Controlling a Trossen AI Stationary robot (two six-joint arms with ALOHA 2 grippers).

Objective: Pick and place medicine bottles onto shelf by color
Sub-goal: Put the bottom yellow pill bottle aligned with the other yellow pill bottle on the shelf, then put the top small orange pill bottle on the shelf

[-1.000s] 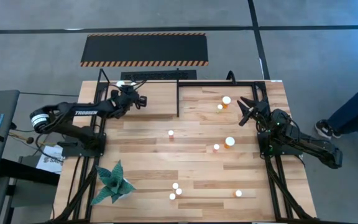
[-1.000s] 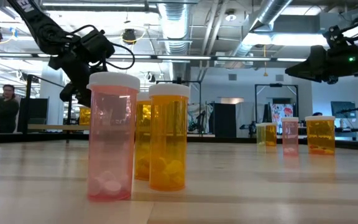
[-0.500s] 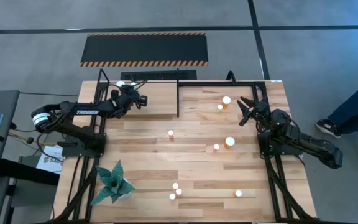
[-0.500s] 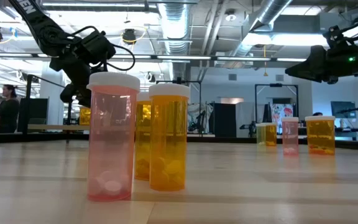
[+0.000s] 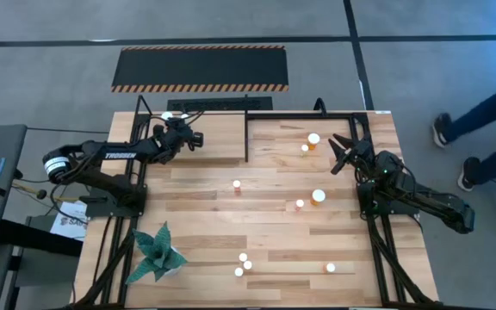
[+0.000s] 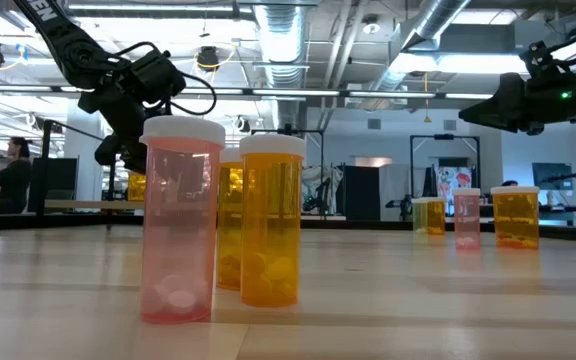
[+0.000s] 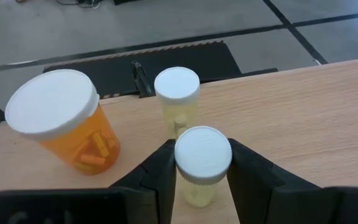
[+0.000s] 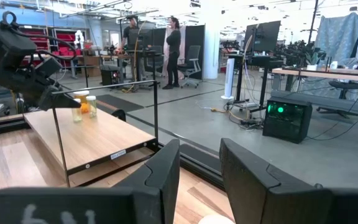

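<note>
Gripping a pale yellow bottle (image 7: pixel 202 168) by its body just under the white cap, the left tool (image 7: pixel 201 163) has its two dark fingers (image 7: pixel 161 171) pressed against either side, and yellowish tablets show through the plastic. Just ahead of that tool stands a second pale yellow bottle (image 7: pixel 177 99), upright on the light wooden shelf (image 7: pixel 303 118), with a few pills visible inside. Beside the tool's held bottle, off to one side, a wider orange bottle (image 7: pixel 64 127) stands upright, orange capsules lying in its lower part. From above, the left tool (image 5: pixel 177 136) sits over the shelf board (image 5: pixel 218 138) at the far left part of the counter (image 5: pixel 274 224).

The right tool (image 5: pixel 344 151) hangs above the counter with its fingers drawn narrow and nothing between them. Close beside it stand a white-capped orange bottle and a smaller pale yellow one, and a little farther off another capped pair (image 5: pixel 318 197). Well apart from both tools, a cluster of three bottles (image 5: pixel 243 264) stands at the near edge; the level view shows them as a pinkish bottle (image 6: pixel 180 220) with white tablets at its bottom, an amber bottle (image 6: pixel 270 220) holding yellow pills, and one more amber bottle partly hidden behind. A green paper plant (image 5: pixel 157 251) rests near the left arm's base.
</note>
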